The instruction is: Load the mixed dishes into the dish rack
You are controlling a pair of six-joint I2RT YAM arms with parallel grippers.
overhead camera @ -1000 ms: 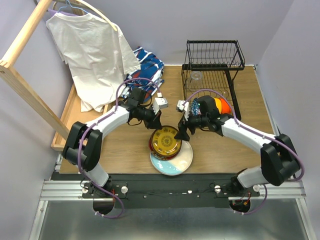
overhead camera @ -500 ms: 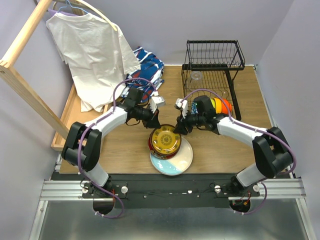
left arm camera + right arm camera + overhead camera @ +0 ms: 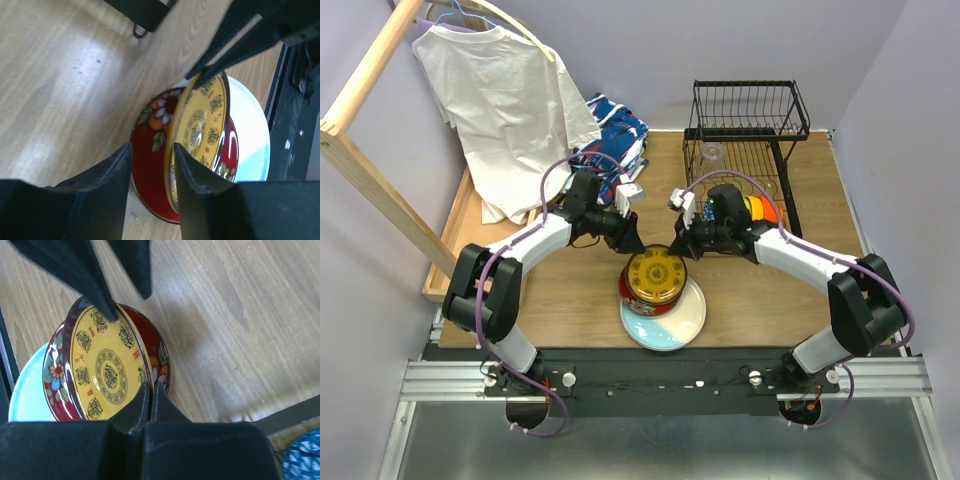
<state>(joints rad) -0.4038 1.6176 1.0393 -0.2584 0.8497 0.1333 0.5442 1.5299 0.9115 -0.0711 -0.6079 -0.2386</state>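
Yellow-brown plate tilted up off red floral plate, both left of and nearer than dish rack, right gripper pinched tight on its rim, left gripper partly open astride the opposite rim.

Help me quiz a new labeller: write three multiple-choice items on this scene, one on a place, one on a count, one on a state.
1. Which plate is lowest?
A. the yellow plate
B. the red floral plate
C. the pale blue plate

2. How many plates are stacked?
A. two
B. three
C. five

3. The right gripper is
A. wide open
B. shut on the yellow plate's rim
C. shut on nothing

Answers:
1 C, as the pale blue plate shows beneath the other two from above.
2 B, as yellow, red floral and pale blue are all that show.
3 B, as its wrist view shows both fingers pinching that rim.
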